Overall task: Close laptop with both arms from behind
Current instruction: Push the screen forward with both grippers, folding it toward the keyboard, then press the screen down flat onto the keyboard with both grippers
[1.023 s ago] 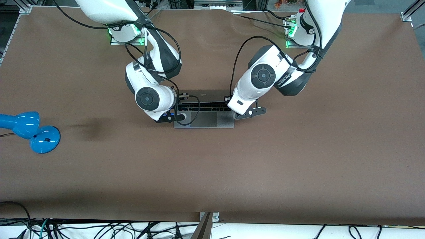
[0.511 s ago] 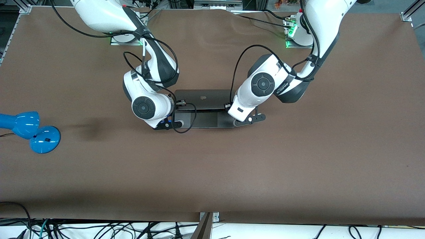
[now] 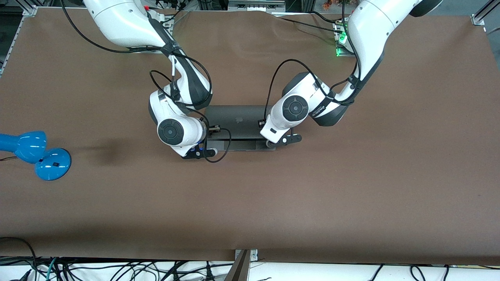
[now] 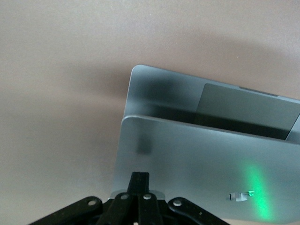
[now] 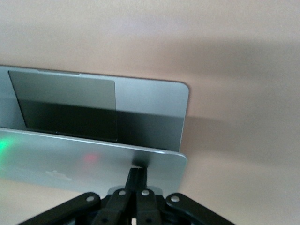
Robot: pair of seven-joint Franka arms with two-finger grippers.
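Observation:
The space-grey laptop lies mid-table, its lid with the dark apple logo tipped far down over the base. Only a strip of the base and trackpad shows. My left gripper is shut and empty, its tips pressed on the back of the lid near the corner toward the left arm's end. My right gripper is shut and empty, its tips pressed on the lid near the other corner. The trackpad shows under the lid in both wrist views. In the front view both wrists hide the fingers.
A blue lamp lies near the table edge at the right arm's end. Black cables loop from both wrists over the laptop's corners. Brown table spreads nearer the front camera.
The lid has swung down toward the base and now hides the keyboard. Both grippers have moved with it, lower and toward the front camera.

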